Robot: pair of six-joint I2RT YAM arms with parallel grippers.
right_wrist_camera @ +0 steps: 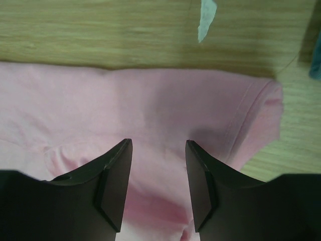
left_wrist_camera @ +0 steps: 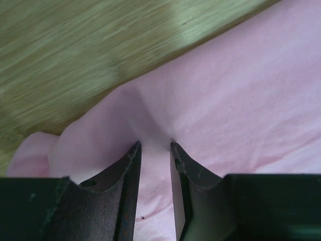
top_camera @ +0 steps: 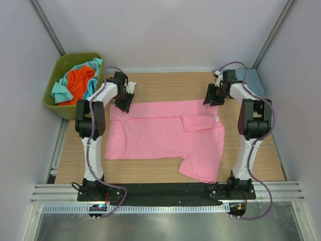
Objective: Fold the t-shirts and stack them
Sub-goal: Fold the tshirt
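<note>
The pink t-shirt (top_camera: 160, 135) lies spread on the wooden table, one sleeve folded in at the far right. My left gripper (top_camera: 125, 103) is at its far left corner. In the left wrist view the narrow jaws (left_wrist_camera: 154, 144) straddle a puckered ridge of the pink cloth (left_wrist_camera: 241, 90). My right gripper (top_camera: 213, 98) is over the shirt's far right corner. In the right wrist view it (right_wrist_camera: 158, 142) is open and empty just above the pink cloth (right_wrist_camera: 150, 100). The orange shirt (top_camera: 80, 83) and teal shirt (top_camera: 60, 93) lie in the bin. The blue-grey shirt (top_camera: 253, 80) lies at the far right.
The olive-green bin (top_camera: 55, 108) stands at the far left beside the table. White walls enclose the table on three sides. A small pale scrap (right_wrist_camera: 205, 17) lies on the wood beyond the right gripper. Bare wood shows past the shirt's far edge (left_wrist_camera: 75, 50).
</note>
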